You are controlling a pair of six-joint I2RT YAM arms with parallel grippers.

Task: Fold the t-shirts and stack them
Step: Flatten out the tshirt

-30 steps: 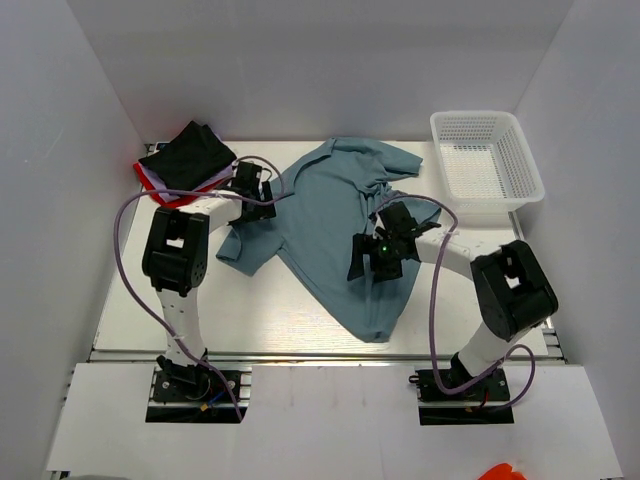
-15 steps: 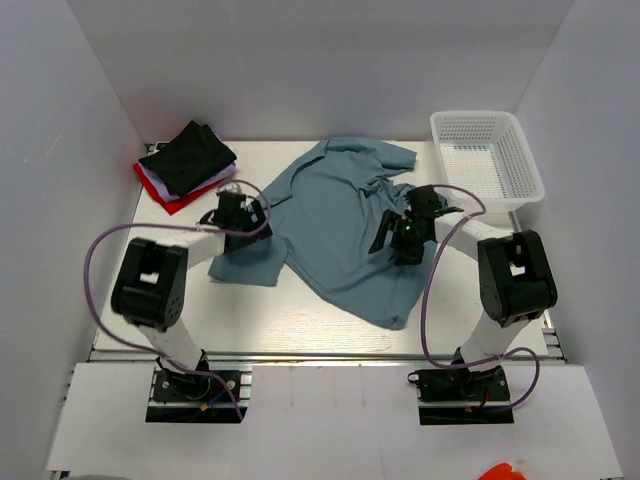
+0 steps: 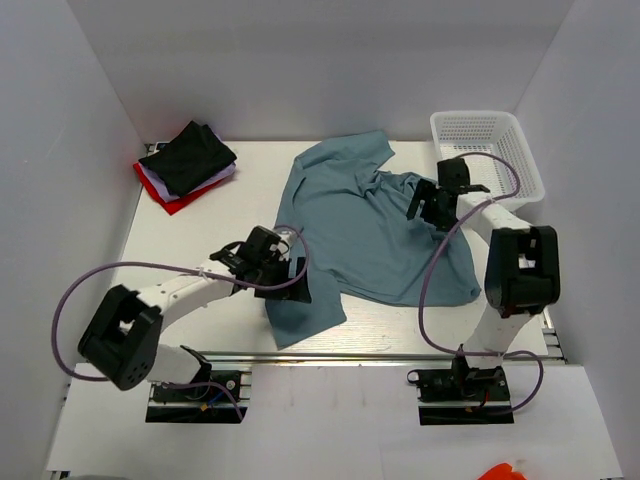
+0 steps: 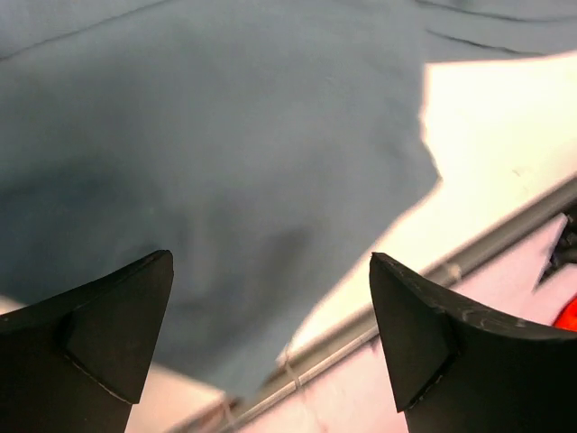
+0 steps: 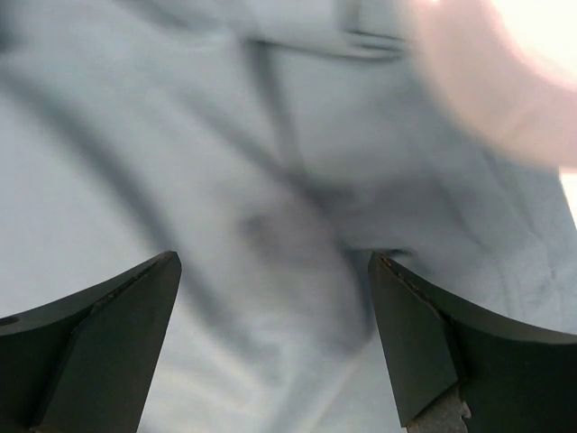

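Note:
A large dusty blue-teal t-shirt (image 3: 365, 225) lies spread and rumpled across the middle of the table. My left gripper (image 3: 288, 284) hovers over its near-left corner, close to the table's front edge, jaws open with nothing between them; the left wrist view shows that gripper (image 4: 270, 336) above blue cloth (image 4: 225, 153) and the table rim. My right gripper (image 3: 424, 204) is over the shirt's far-right part, beside a fold, also open; in the right wrist view the gripper (image 5: 270, 347) has only blurred cloth (image 5: 225, 180) beneath it. Folded black t-shirt (image 3: 187, 156) tops a red one (image 3: 172, 200) and a lavender one at the far left.
A white plastic mesh basket (image 3: 487, 160) stands at the far right corner, just behind the right wrist. White walls close in the table on three sides. A metal rail (image 3: 400, 355) runs along the table's front edge.
The left gripper swept from the shirt's far-left sleeve toward the near edge. The right gripper moved toward the basket. The shirt turned and spread out, its hem now toward the right.

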